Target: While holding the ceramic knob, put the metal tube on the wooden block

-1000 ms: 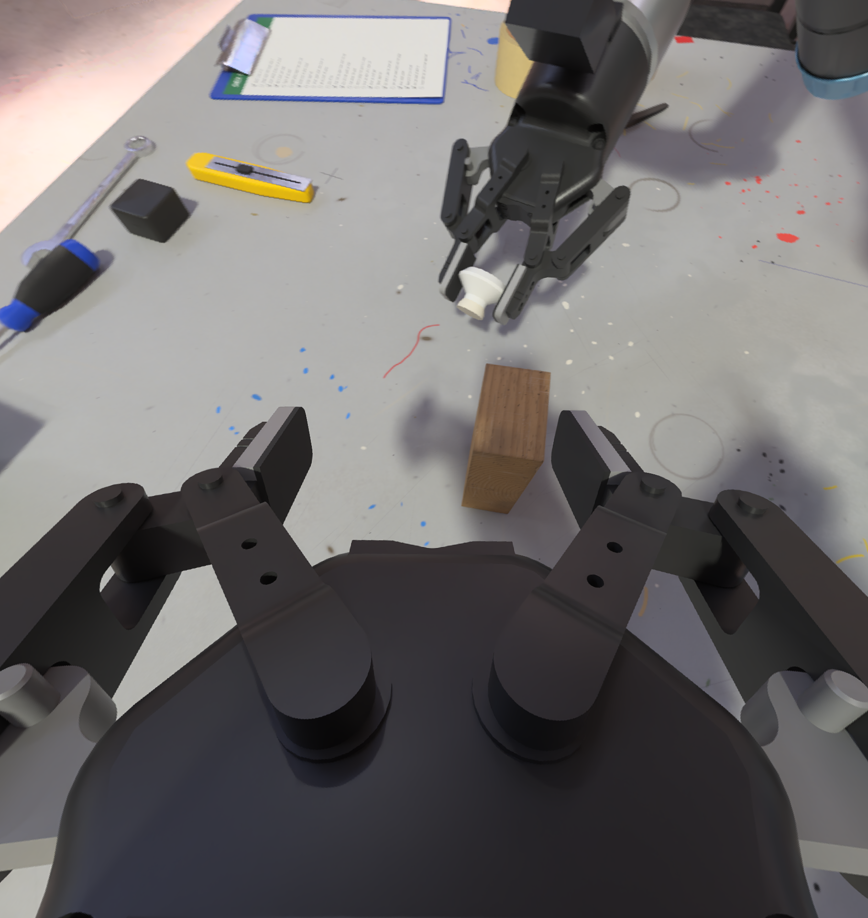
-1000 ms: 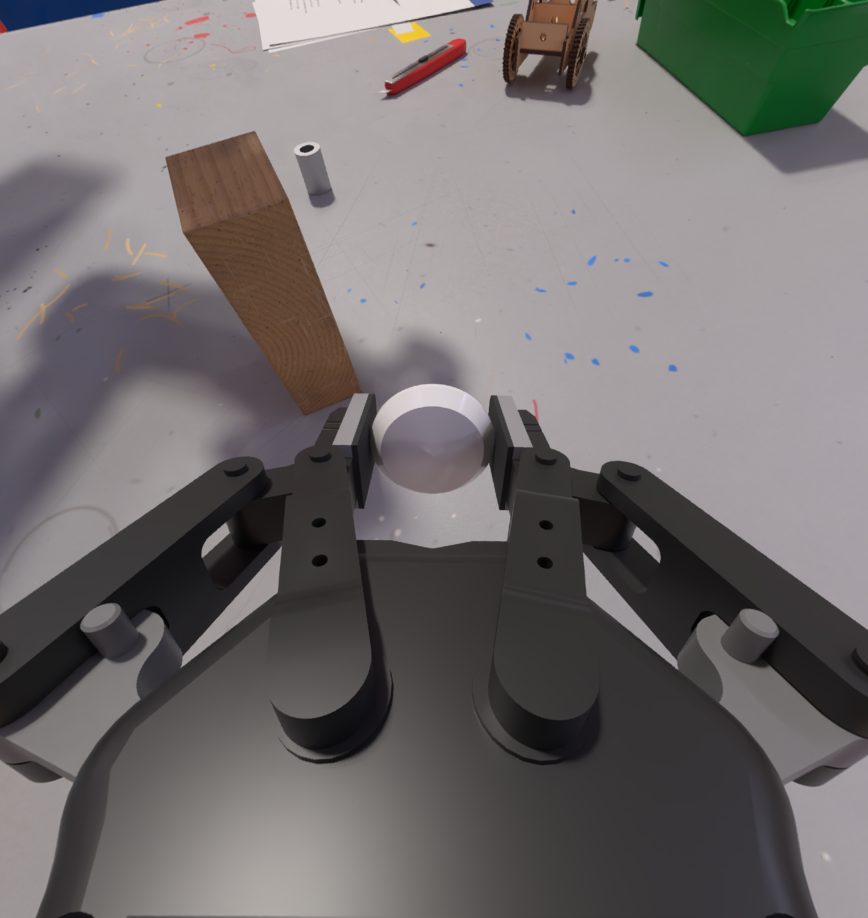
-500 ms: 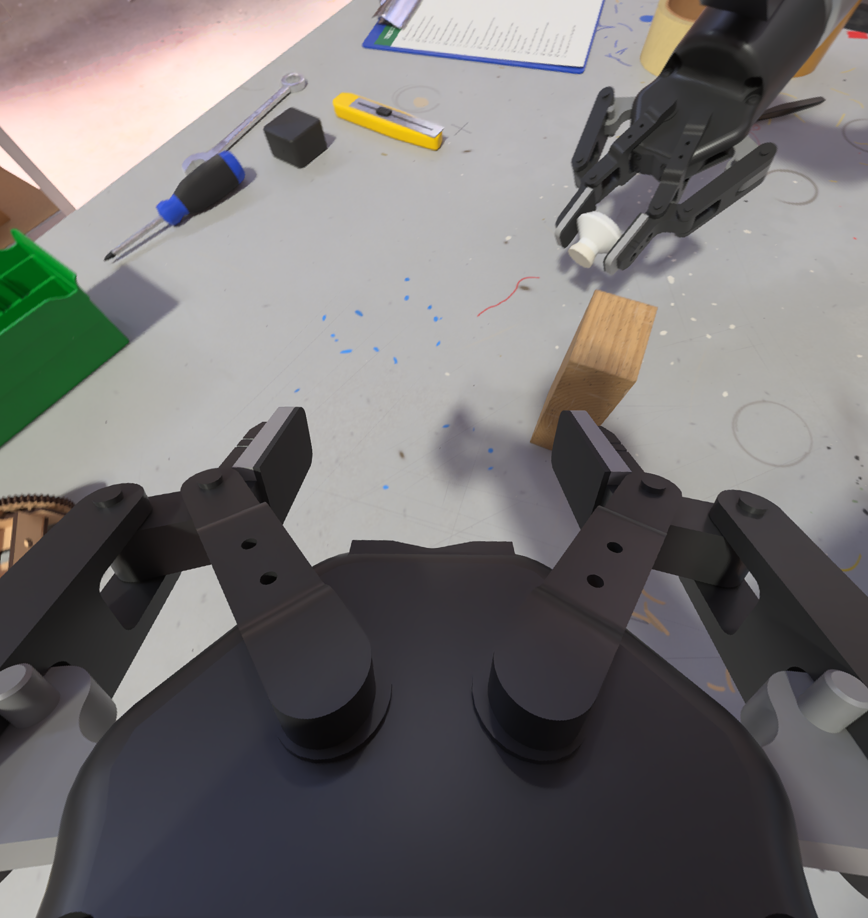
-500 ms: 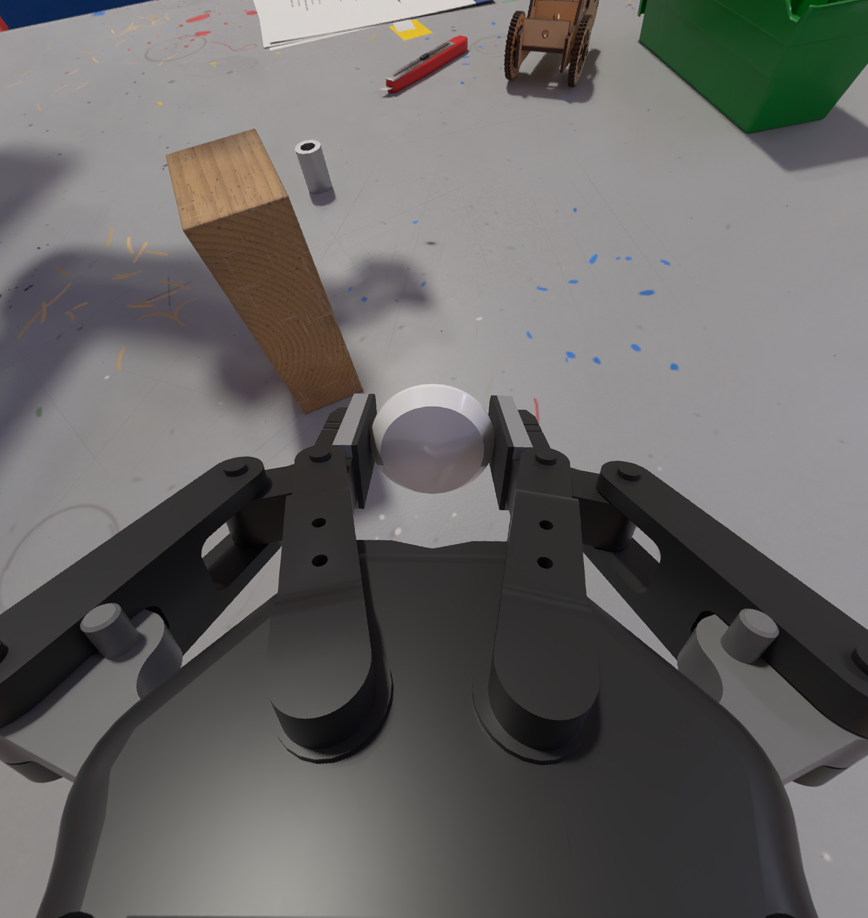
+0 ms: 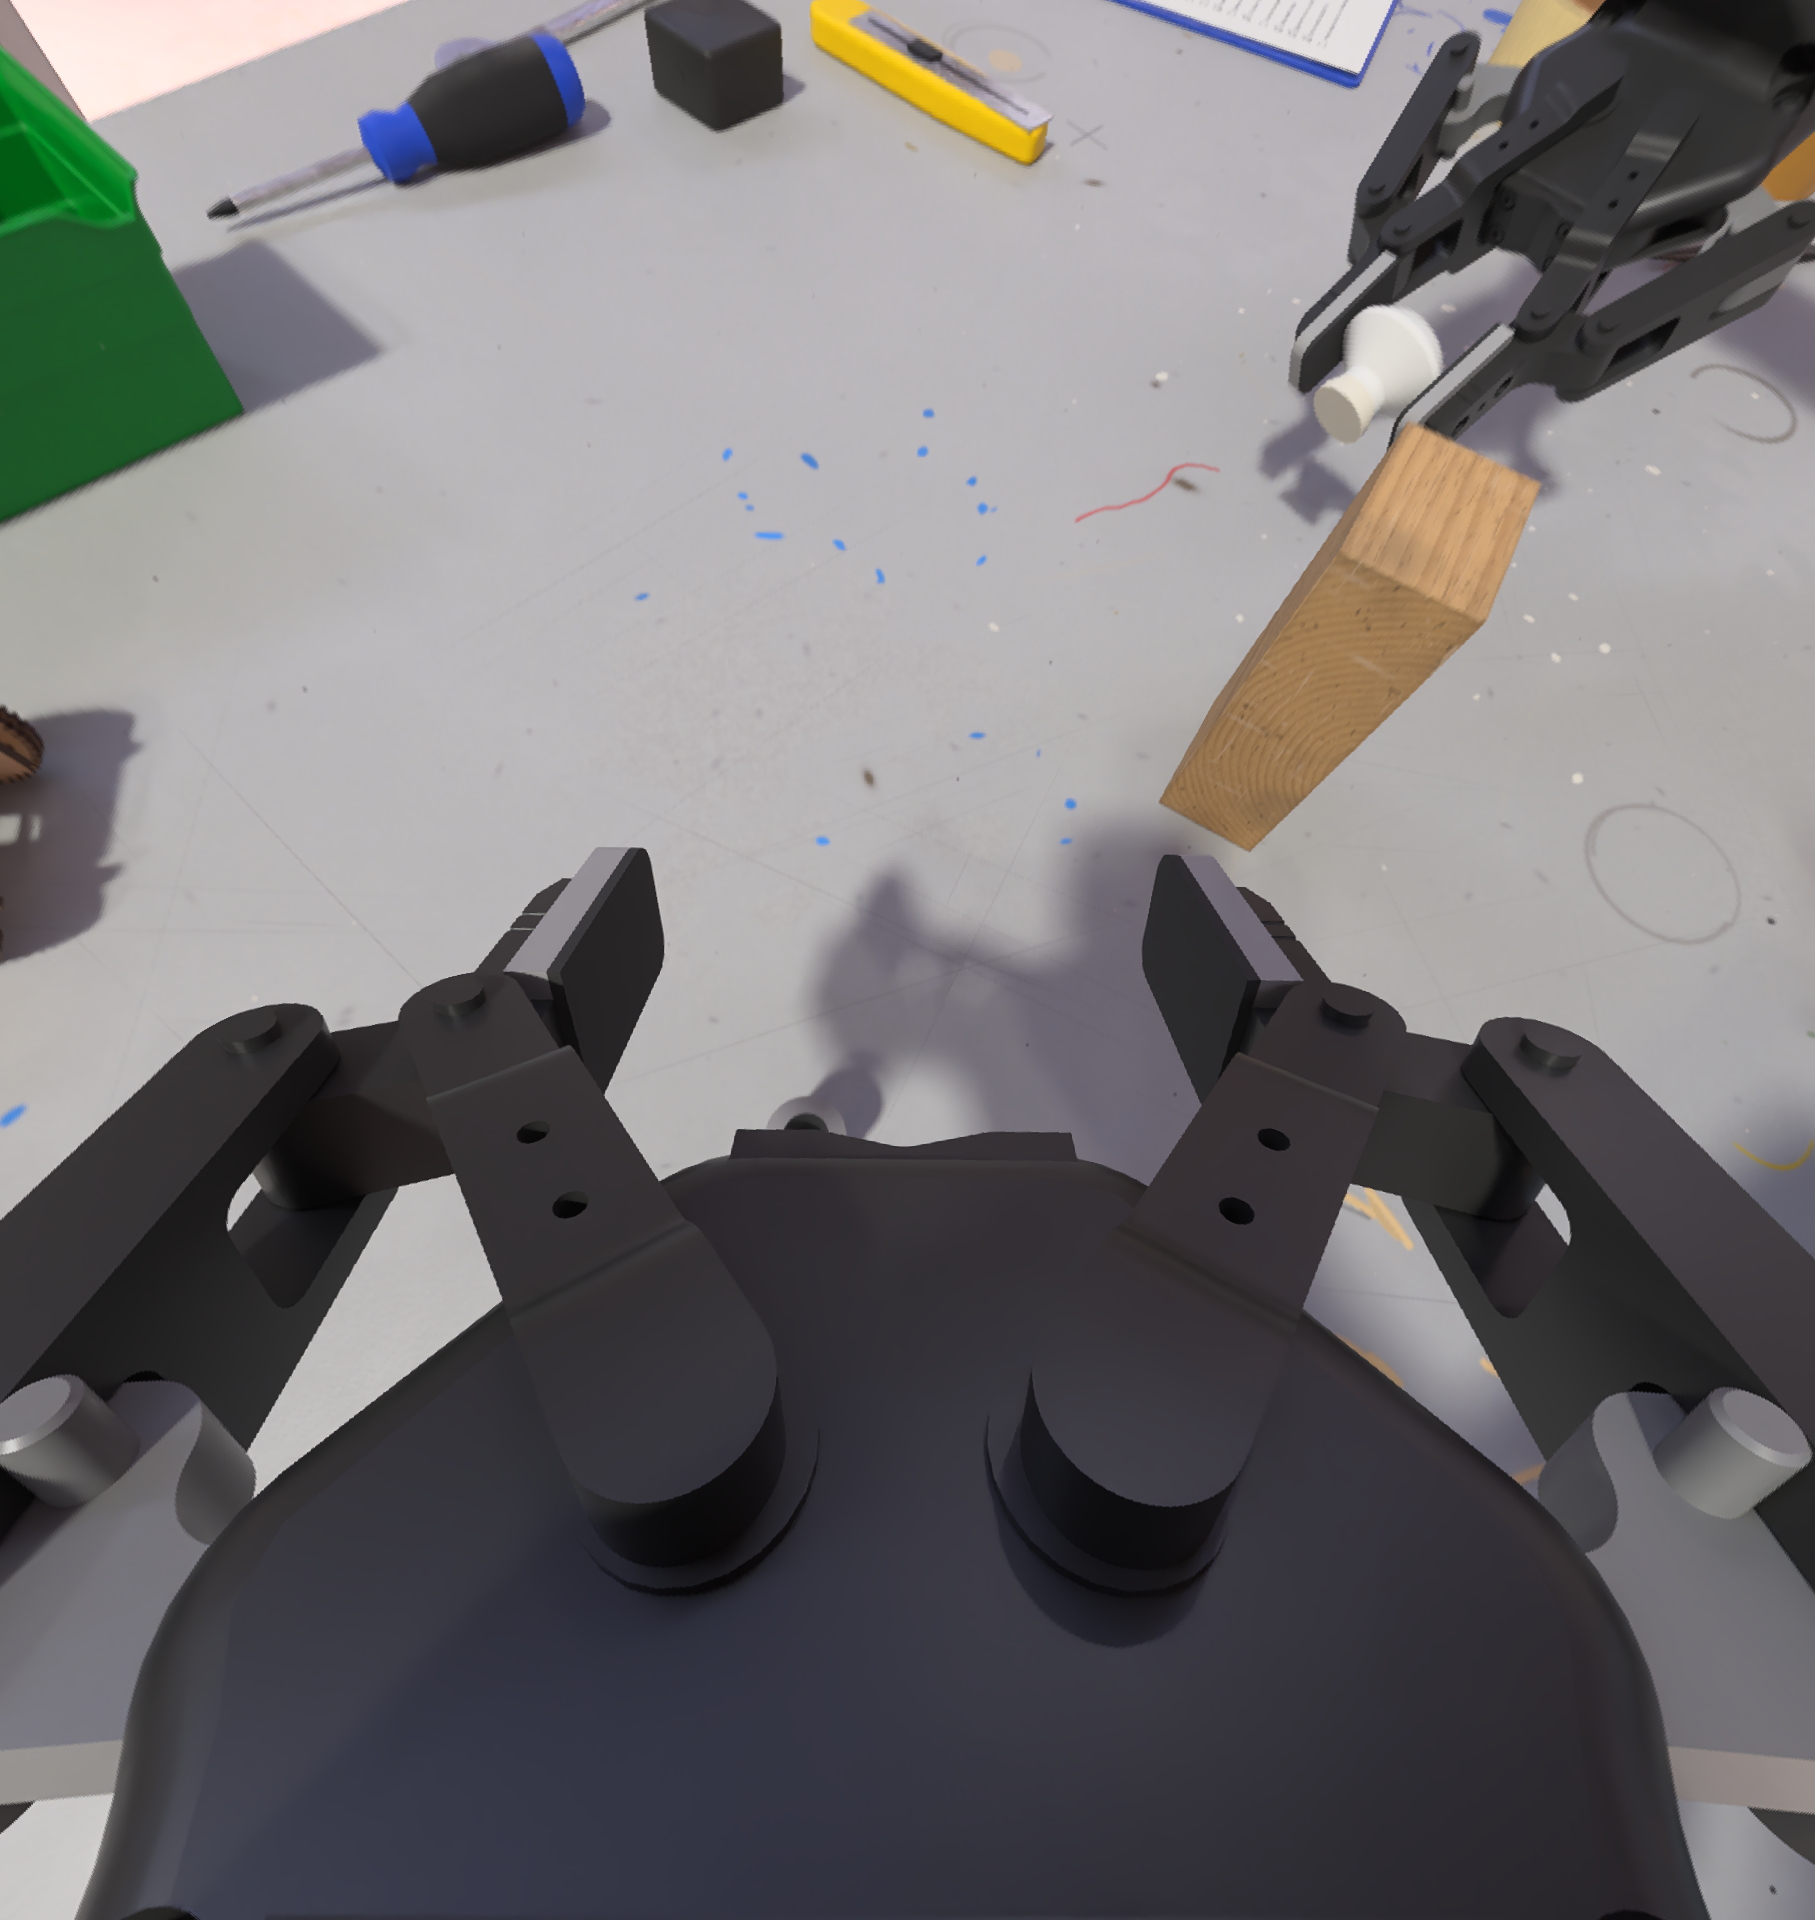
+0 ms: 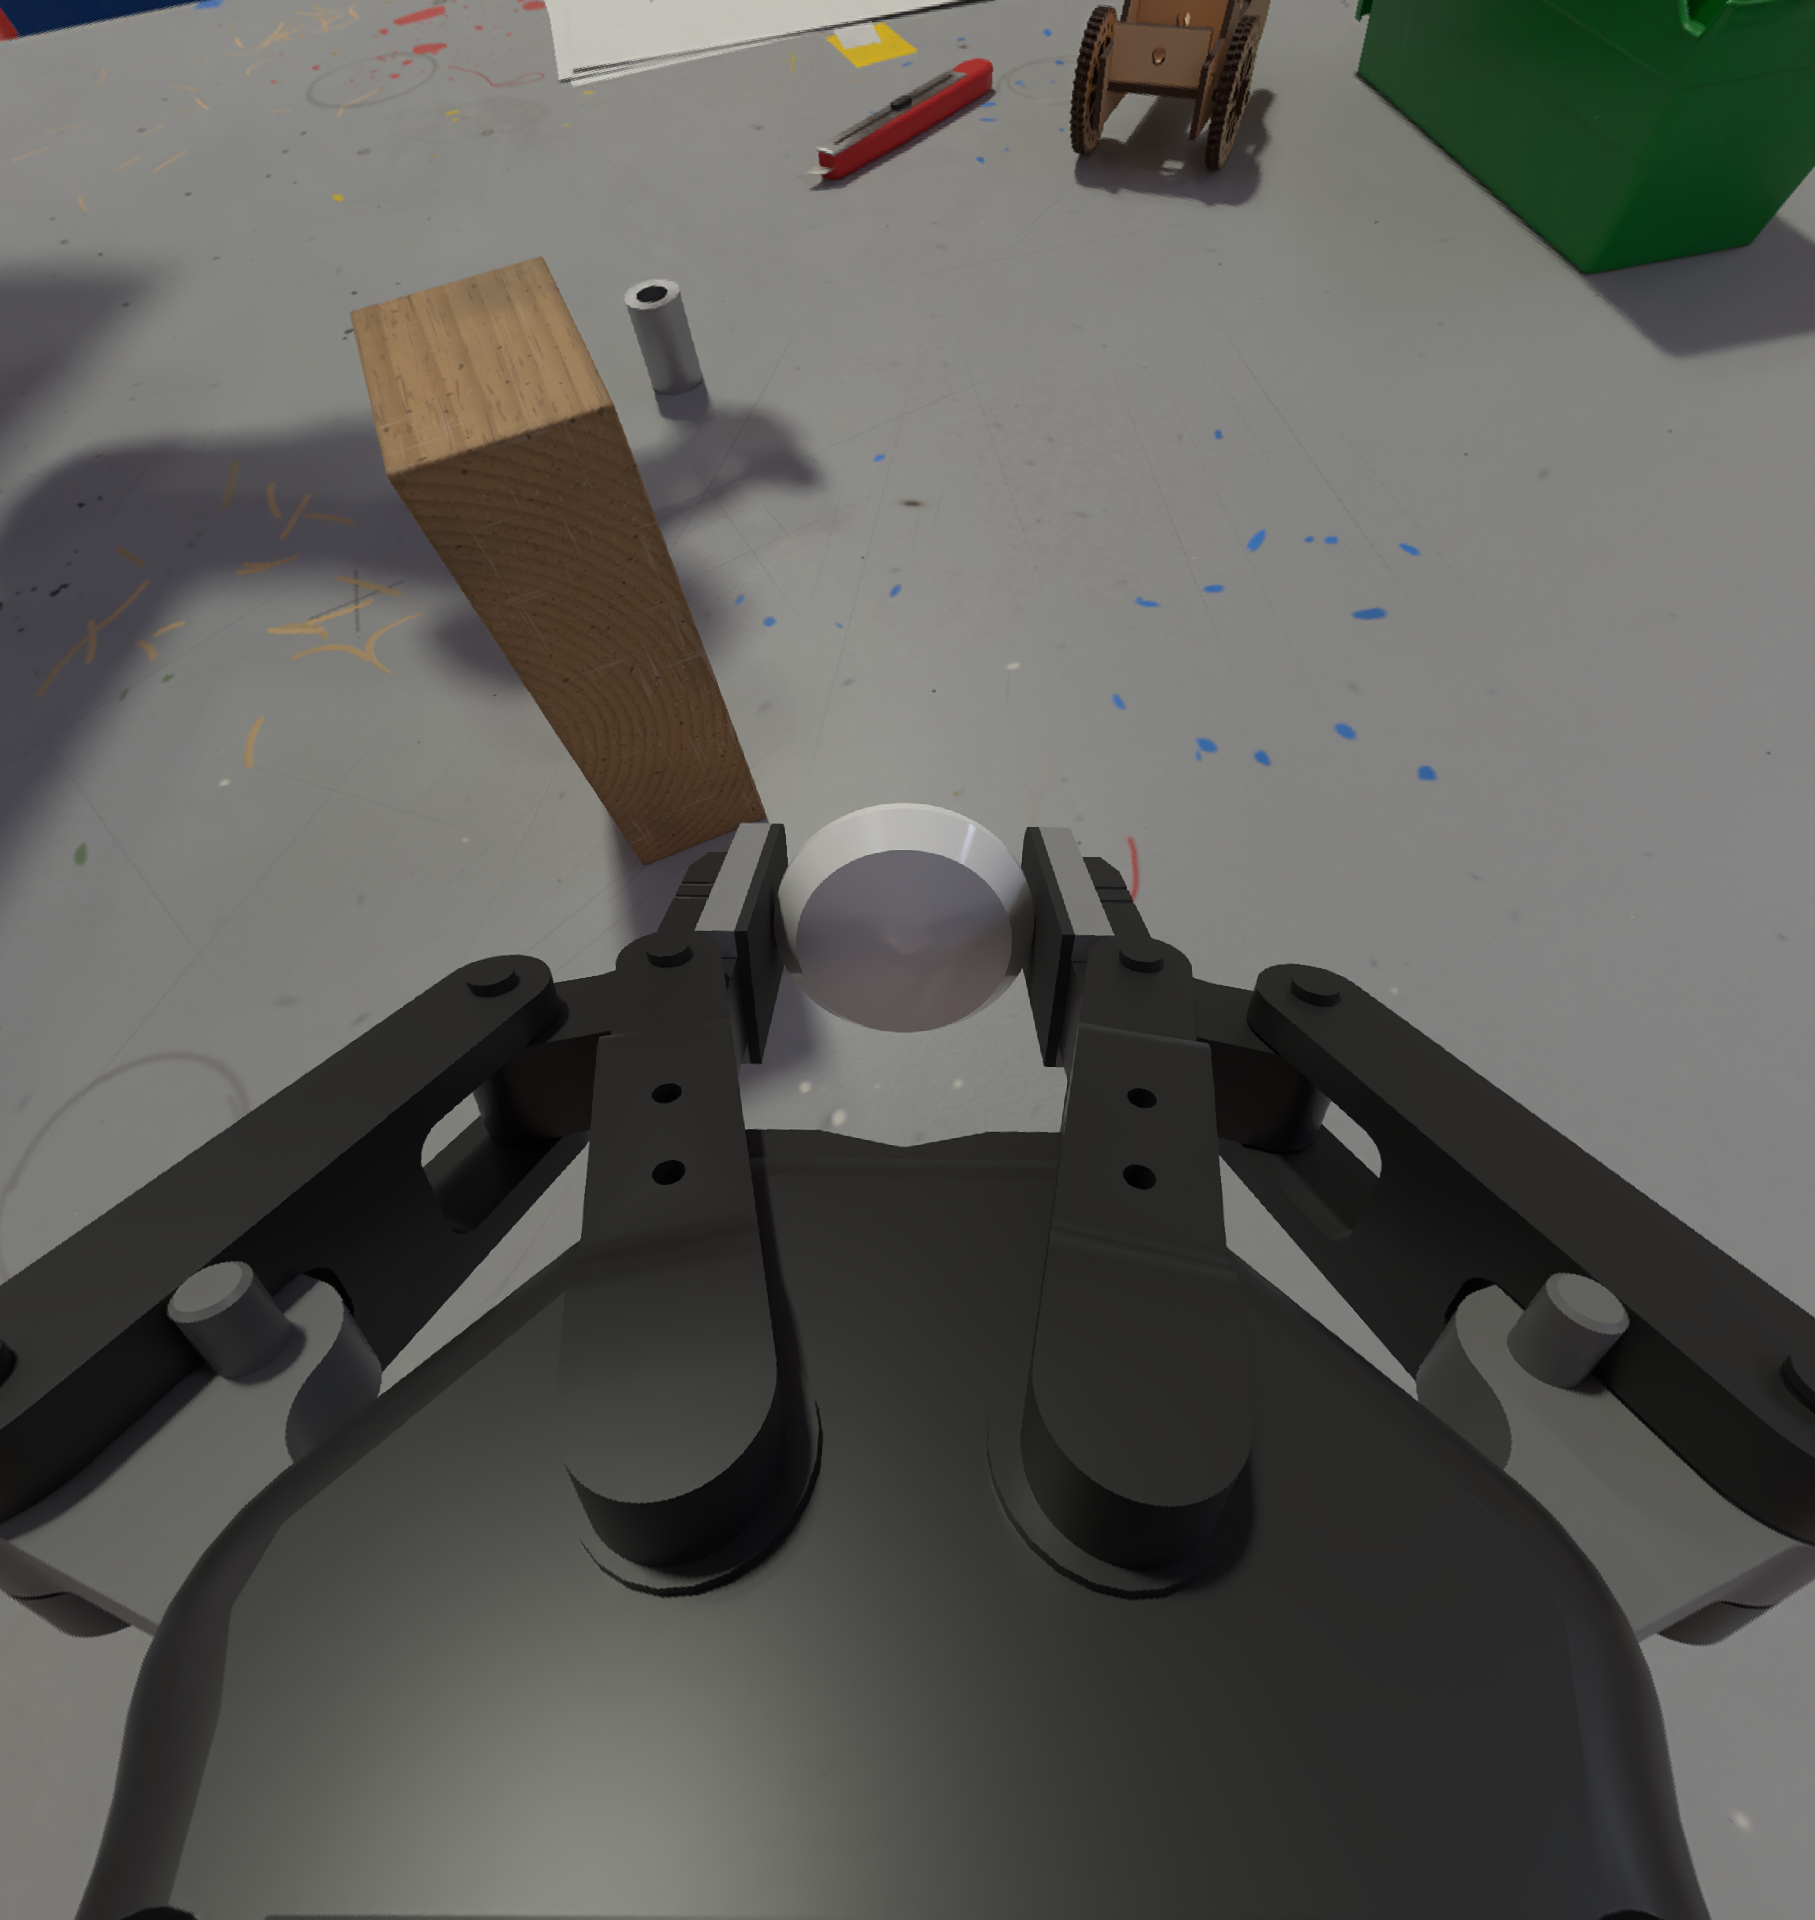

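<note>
My right gripper (image 6: 903,925) is shut on the white ceramic knob (image 6: 903,935) and holds it just above the table; it also shows in the left wrist view (image 5: 1381,379) with the knob (image 5: 1376,364). The wooden block (image 6: 539,540) stands upright just beyond and left of the knob, and shows in the left wrist view (image 5: 1350,644). The short grey metal tube (image 6: 659,332) stands upright beyond the block. My left gripper (image 5: 903,935) is open and empty above the table. Only the tube's top rim (image 5: 804,1122) peeks out at the palm's edge.
A green bin (image 5: 41,312), screwdriver (image 5: 467,114), black cube (image 5: 716,57), yellow knife (image 5: 934,94) and clipboard (image 5: 1267,21) lie far from the left gripper. A red knife (image 6: 903,114), wooden cart (image 6: 1163,73) and papers (image 6: 695,31) lie beyond the tube.
My left gripper has swung away from the block toward the tube, staying open; the block now sits to its right. My right gripper has kept still with the knob.
</note>
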`<action>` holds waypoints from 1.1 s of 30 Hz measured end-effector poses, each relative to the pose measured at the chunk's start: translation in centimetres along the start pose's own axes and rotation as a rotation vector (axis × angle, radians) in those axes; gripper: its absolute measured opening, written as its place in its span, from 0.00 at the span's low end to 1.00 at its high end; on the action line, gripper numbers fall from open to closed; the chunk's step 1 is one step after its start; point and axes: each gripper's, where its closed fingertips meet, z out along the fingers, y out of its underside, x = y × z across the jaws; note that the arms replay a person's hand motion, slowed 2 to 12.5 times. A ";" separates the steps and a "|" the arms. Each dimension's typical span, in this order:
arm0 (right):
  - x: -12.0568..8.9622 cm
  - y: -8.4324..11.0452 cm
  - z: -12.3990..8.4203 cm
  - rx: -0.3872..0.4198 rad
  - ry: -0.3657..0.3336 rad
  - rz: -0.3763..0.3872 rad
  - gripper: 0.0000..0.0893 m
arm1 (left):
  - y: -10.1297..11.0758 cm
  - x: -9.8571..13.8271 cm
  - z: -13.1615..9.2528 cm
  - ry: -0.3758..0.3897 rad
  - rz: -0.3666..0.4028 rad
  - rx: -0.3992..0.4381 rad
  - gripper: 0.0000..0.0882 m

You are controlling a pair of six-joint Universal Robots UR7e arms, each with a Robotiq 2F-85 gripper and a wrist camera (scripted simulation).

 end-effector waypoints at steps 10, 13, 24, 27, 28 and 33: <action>-0.2 0.1 0.2 -0.003 -0.009 -0.004 0.45 | 3.9 -0.5 0.7 0.010 0.025 -0.064 0.87; -0.3 0.2 0.3 -0.003 -0.013 -0.004 0.45 | 4.9 -0.6 0.8 0.018 0.056 -0.094 0.85; -0.4 0.3 0.5 -0.007 -0.029 -0.003 0.45 | 6.8 -1.0 0.7 0.099 0.170 -0.176 0.82; -0.5 0.3 0.6 -0.009 -0.032 -0.004 0.45 | 6.8 -1.1 0.5 0.125 0.188 -0.189 0.82; -0.5 0.3 0.6 -0.009 -0.033 -0.005 0.45 | 6.8 -1.1 0.4 0.134 0.193 -0.194 0.81; -0.5 0.4 0.7 -0.010 -0.035 -0.009 0.45 | 6.7 -1.2 0.1 0.176 0.222 -0.223 0.81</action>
